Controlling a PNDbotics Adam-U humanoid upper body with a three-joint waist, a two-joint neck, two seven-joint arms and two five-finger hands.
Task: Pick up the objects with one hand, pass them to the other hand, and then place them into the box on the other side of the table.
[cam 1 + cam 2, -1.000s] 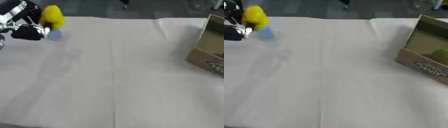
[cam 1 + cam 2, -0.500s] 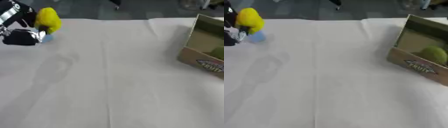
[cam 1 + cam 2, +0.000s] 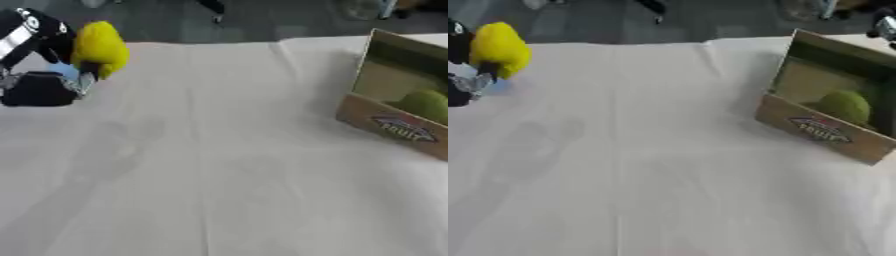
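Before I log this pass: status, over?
Left hand curled round yellow object, raised at far left. Right hand just in view at top right edge. Box at right, green fruit inside. Nothing between.

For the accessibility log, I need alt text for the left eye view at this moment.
The robot's left hand holds a yellow object at the upper left, above a white-covered table. At the right edge stands an open cardboard box with a green round object inside; the right hand is out of view.
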